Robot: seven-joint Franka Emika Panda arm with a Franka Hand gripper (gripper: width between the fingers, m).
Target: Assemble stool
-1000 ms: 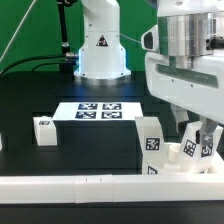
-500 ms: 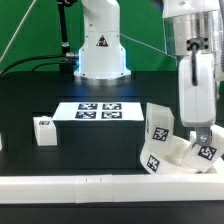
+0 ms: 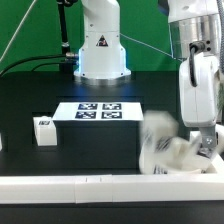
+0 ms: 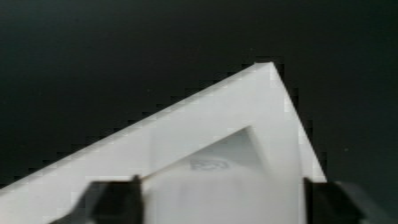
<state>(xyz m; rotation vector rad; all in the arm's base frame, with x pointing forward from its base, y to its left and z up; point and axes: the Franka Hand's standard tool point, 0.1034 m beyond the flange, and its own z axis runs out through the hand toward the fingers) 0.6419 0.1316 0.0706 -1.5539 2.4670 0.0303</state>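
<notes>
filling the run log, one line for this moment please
seat blurred beside border wall | gripper at it, grip unclear | one leg apart

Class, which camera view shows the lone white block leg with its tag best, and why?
The exterior view: the block leg stands alone on the black table at that view's left, tag facing the camera. The wrist view does not show it, only a white pointed surface on dark ground.

We can read no words or numbers anywhere. A black warning triangle (image 3: 101, 41) stands on the robot base (image 3: 100, 65), at twelve o'clock from the marker board (image 3: 99, 110), which bears four black-and-white square tags. One such tag faces us on the leg (image 3: 43, 131), at eight o'clock from the board. The seat (image 3: 175, 152) is too blurred to read.
</notes>
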